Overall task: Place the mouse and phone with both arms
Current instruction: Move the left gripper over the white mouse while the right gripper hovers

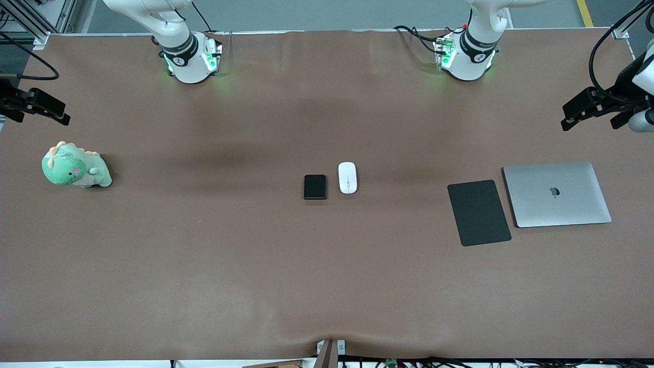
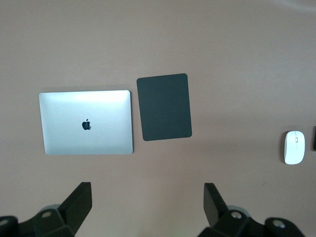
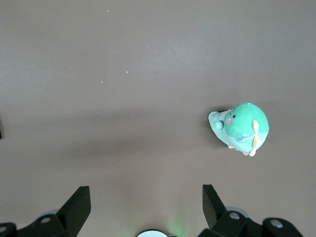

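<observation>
The white mouse (image 1: pixel 347 177) and the black phone (image 1: pixel 314 186) lie side by side at the table's middle, the mouse toward the left arm's end. Both grippers hang high over the table, open and empty. My left gripper (image 2: pixel 148 197) is over bare table between its base and the laptop, and shows at the front view's edge (image 1: pixel 590 121). Its wrist view shows the mouse (image 2: pixel 294 147) far off, with a sliver of the phone (image 2: pixel 314 138) beside it. My right gripper (image 3: pixel 146 197) is over bare table near its own base and also shows in the front view (image 1: pixel 41 116).
A closed silver laptop (image 1: pixel 557 194) and a flat black mouse pad (image 1: pixel 479 212) lie side by side toward the left arm's end. A green plush dinosaur (image 1: pixel 75 167) sits toward the right arm's end. The brown table cover (image 1: pixel 255 266) is smooth at its near edge.
</observation>
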